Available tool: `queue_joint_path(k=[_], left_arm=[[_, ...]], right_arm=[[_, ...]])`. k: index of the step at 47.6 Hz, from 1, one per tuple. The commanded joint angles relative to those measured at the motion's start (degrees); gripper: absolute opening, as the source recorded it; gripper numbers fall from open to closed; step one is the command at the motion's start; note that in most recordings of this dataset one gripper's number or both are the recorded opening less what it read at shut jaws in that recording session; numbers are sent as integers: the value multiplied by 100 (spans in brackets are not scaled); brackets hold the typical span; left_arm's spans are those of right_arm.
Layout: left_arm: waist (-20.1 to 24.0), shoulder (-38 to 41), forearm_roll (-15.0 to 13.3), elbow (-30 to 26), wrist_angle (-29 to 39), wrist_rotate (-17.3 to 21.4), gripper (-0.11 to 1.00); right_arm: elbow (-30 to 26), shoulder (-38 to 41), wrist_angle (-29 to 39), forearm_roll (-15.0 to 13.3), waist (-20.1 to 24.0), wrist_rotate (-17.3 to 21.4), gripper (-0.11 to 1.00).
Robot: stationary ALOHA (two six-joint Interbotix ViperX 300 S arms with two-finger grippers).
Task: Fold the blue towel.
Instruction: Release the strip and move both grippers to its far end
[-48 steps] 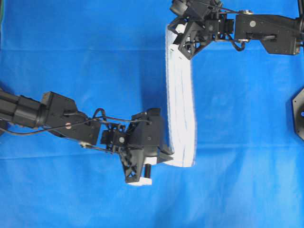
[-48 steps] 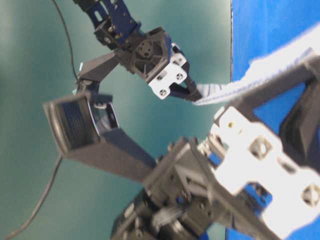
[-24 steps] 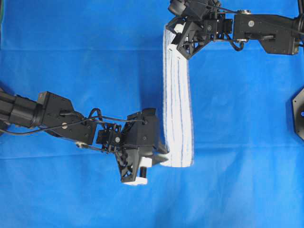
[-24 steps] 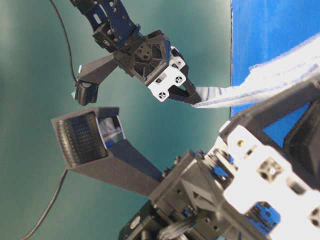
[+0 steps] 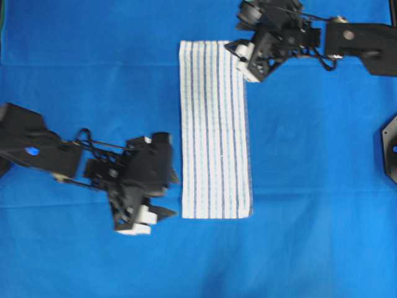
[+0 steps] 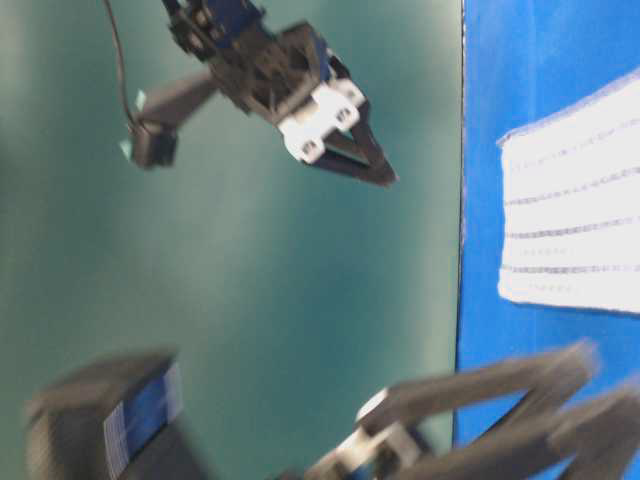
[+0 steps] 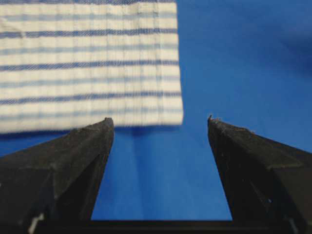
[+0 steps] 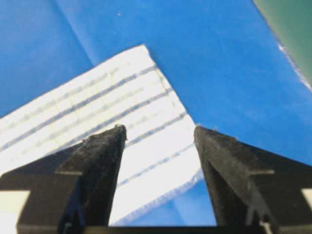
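The left gripper (image 7: 160, 122) stands with its two dark fingers spread wide and nothing between them but blue cloth; from overhead the left gripper (image 5: 162, 213) sits just off the near left corner of the towel (image 5: 214, 129), apart from it, its fingers turned toward that corner; the right gripper (image 8: 157, 130) is likewise parted and empty, its fingers hanging over the far corner of the towel (image 8: 122, 126); overhead it (image 5: 239, 54) appears at the towel's top right corner, though whether it touches the cloth I cannot tell.

The towel is one long white rectangle with thin dark-blue and paler blue stripes running its length; it lies flat on the blue table covering (image 5: 322, 186), edges straight, its long side running away from the camera, roughly mid-table between the two arms; the left wrist view shows its woven weave and one square corner (image 7: 173, 114) just ahead of the fingertips.

Counted: one towel, two grippers, one blue covering; the table-level view is blurred, showing one gripper (image 6: 385, 175) in the air over green and the towel's end (image 6: 575, 205) lying on the blue.
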Motion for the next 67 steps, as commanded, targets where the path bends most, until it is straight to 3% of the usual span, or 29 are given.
queue_joint_path(k=[1, 21, 35, 49, 67], left_arm=[[132, -466, 18, 167, -97, 18, 71], [1441, -1556, 26, 1441, -2487, 62, 71], [1679, -1600, 18, 1608, -2777, 62, 72], [2224, -993, 18, 1318, -2830, 62, 76], [3313, 475, 26, 527, -2839, 53, 89]], right_arm=[[149, -466, -70, -18, 79, 18, 61], [1547, -2162, -1310, 26, 545, 79, 61], [1995, -2716, -1679, 26, 650, 70, 61], [1775, -2162, -1644, 26, 70, 70, 62], [1134, -352, -1670, 26, -932, 62, 67]])
